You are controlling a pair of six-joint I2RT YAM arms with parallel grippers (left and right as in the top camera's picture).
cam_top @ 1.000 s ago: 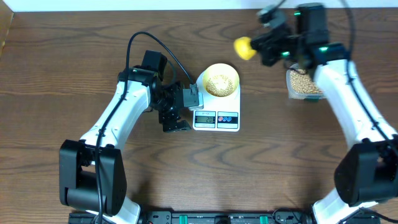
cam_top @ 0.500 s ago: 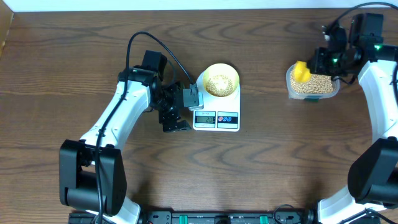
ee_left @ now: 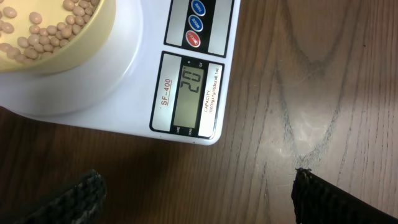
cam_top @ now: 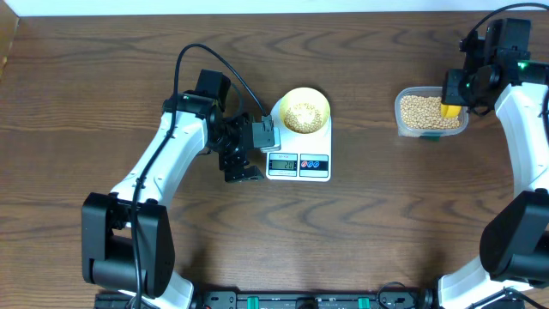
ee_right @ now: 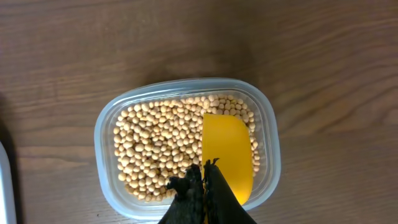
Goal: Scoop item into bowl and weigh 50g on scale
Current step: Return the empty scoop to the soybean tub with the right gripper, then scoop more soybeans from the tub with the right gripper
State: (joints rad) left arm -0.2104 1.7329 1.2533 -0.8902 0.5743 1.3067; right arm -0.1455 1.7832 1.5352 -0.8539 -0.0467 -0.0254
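The pale yellow bowl [cam_top: 305, 110] holds some tan beans [cam_top: 304, 112] and sits on the white scale [cam_top: 300, 163]; in the left wrist view the scale's display [ee_left: 189, 93] reads 20 beside the bowl [ee_left: 74, 46]. My left gripper [cam_top: 244, 163] is open and empty, just left of the scale, fingertips [ee_left: 199, 199] over bare wood. My right gripper [cam_top: 455, 90] is shut on the yellow scoop [ee_right: 227, 152], whose cup hangs above the beans [ee_right: 161, 146] in the clear container [ee_right: 106, 162] at the far right [cam_top: 403, 124].
The wooden table [cam_top: 377, 232] stretches on all sides. A black cable [cam_top: 202, 56] loops above the left arm. The table's back edge [cam_top: 257, 12] runs along the top.
My right gripper swung the yellow scoop from near the bowl rightward to the clear container and brought it above the beans at its right side. The left arm has not moved.
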